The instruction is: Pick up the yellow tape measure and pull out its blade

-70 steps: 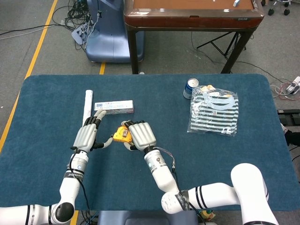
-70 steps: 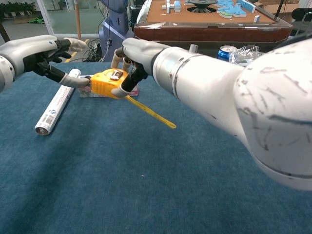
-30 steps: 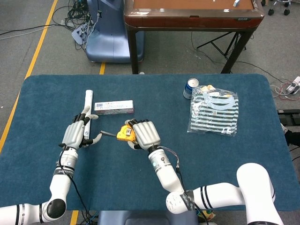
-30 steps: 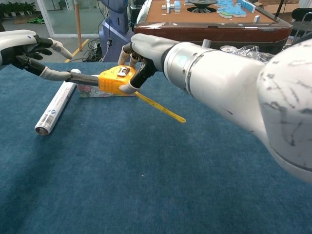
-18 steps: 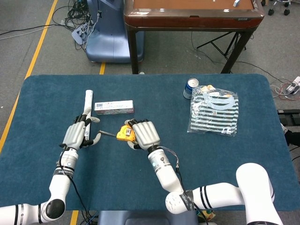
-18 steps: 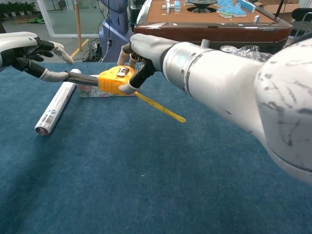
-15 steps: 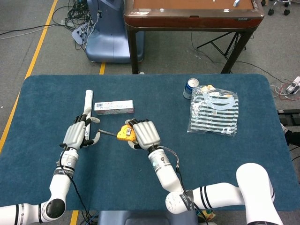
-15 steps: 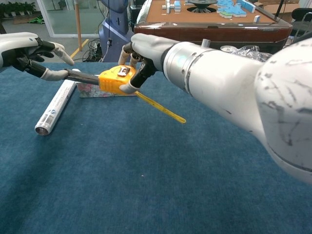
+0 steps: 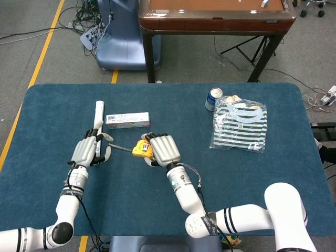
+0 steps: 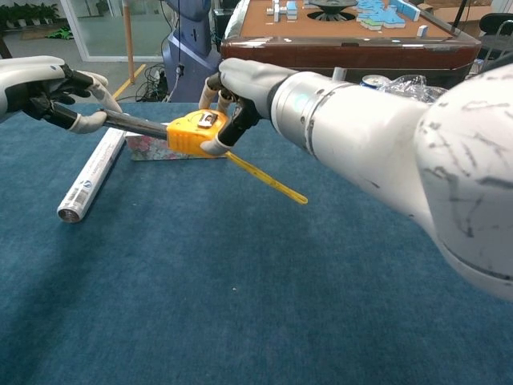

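No legible text; print on white roll [image 10: 84, 186] too small to read.

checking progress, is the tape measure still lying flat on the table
No, the right hand holds the yellow tape measure above the table, while the left hand pinches its blade.

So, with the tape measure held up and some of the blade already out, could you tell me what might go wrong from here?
The left hand only pinches the blade at its end; if that slips, the blade may snap back into the tape measure.

The right hand holds the case off the table, so a loose hold could drop it onto the table beneath.

The yellow strap dangles and could snag as the hands move apart.
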Controlling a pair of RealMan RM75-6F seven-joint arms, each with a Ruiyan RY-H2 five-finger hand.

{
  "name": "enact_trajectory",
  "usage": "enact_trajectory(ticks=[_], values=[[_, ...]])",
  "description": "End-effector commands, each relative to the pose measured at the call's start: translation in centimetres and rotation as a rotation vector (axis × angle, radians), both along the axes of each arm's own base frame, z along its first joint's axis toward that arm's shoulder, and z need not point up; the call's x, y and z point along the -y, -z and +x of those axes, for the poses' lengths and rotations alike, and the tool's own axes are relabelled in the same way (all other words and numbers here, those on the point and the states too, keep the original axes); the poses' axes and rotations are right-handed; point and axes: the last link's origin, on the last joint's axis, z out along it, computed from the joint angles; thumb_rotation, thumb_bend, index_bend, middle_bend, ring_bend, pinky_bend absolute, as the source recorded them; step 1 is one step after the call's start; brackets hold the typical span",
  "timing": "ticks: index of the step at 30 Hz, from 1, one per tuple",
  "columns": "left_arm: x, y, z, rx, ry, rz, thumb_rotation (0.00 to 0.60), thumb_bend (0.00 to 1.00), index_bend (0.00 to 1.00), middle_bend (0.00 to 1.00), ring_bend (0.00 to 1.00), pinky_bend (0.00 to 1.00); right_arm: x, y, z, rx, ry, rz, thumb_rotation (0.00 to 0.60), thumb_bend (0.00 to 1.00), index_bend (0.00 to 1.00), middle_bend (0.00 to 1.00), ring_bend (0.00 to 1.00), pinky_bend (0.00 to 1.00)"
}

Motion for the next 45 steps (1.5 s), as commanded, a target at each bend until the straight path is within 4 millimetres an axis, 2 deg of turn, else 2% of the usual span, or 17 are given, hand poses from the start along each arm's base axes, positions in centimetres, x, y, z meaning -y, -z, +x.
enact_trajectory(ticks=[1,14,25,37,45], values=[[0.0,0.1,0.0,0.001,0.0,0.0,0.6,0.5,0.42,0.0,0.0,0.0,0.0,0.0,0.0,0.0,0.002,0.001,0.6,0.61,0.45,0.48,0.37,0.29],[-0.1,0.1,-0.2,0.008,-0.002,0.006,0.6,0.5,0.56,0.0,0.0,0.0,0.3,0.1,-0.4,-0.009,0.015,0.001,0.6,0.61,0.46,0.48,0.37,0.29],[0.2,-0.6,-0.9,0.021,0.003,0.033,0.6,0.5,0.58,0.01,0.0,0.0,0.3,-0.8,-0.9,-0.033,0.001,-0.003,0.6,0.61,0.46,0.49,0.37,0.29],[1.2,-0.9,-2.2,0.046,0.018,0.054,0.6,0.5,0.58,0.02,0.0,0.0,0.1,-3.4,-3.1,-0.103,-0.011,0.022,0.6,0.61,0.47,0.5,0.37,0.29],[2.0,-1.3,-2.9,0.06,0.039,0.065,0.6,0.5,0.57,0.04,0.0,0.0,-1.1,-4.8,-6.4,-0.119,-0.009,0.034,0.6,0.61,0.48,0.5,0.37,0.29]])
